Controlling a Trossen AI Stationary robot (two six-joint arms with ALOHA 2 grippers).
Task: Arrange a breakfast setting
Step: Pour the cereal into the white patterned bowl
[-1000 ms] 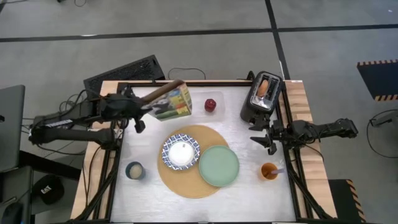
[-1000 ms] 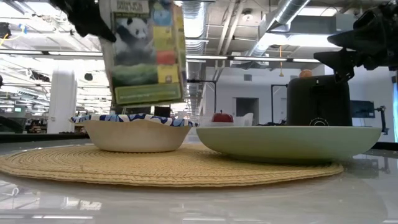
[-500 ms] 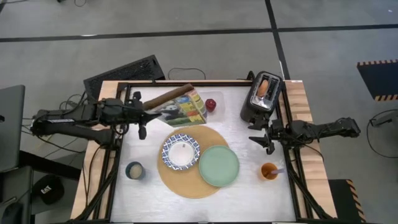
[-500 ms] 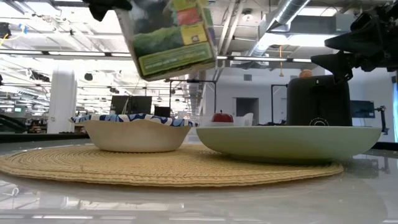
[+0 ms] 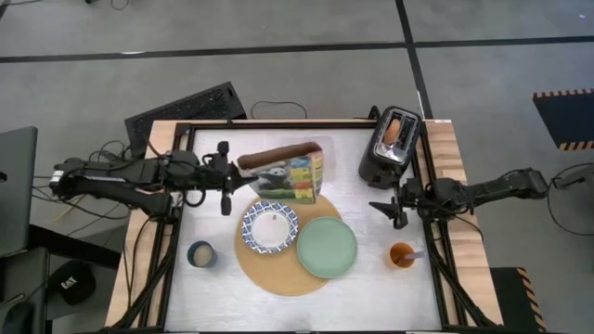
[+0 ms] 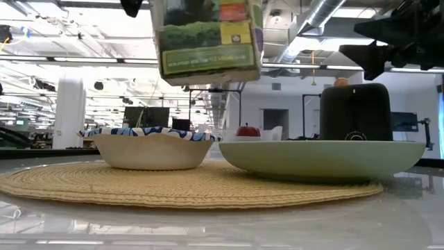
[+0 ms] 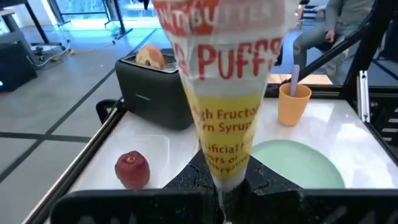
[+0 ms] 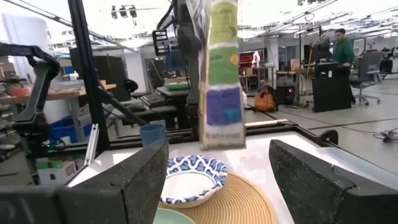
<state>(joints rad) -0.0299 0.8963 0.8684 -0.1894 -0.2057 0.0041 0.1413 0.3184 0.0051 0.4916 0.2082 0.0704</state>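
Your left gripper [image 5: 225,176] is clamped on the cereal box [image 5: 283,173], held in the air at upper centre, just above the bowl [image 5: 270,226]. You seem to be moving the box; next, set it down upright on the table behind the bowl. Your right gripper [image 5: 386,210] waits open at centre right.

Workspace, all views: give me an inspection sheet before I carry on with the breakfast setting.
Surface: white table, glossy, no spills seen.
Job's things: round tan mat carries the blue-and-white bowl and the pale green plate. Cereal box held in the air, roughly upright, behind the bowl. Red apple on the table near the toaster. Toast slice in the toaster slot. Spoon: not made out.
Clutter: black toaster; orange cup; blue cup.
Grippers: left gripper shut on the cereal box; right gripper open, empty, in front of the toaster.
Cables: bundles beside the left arm, off the table.
Surroundings: person at a far desk.
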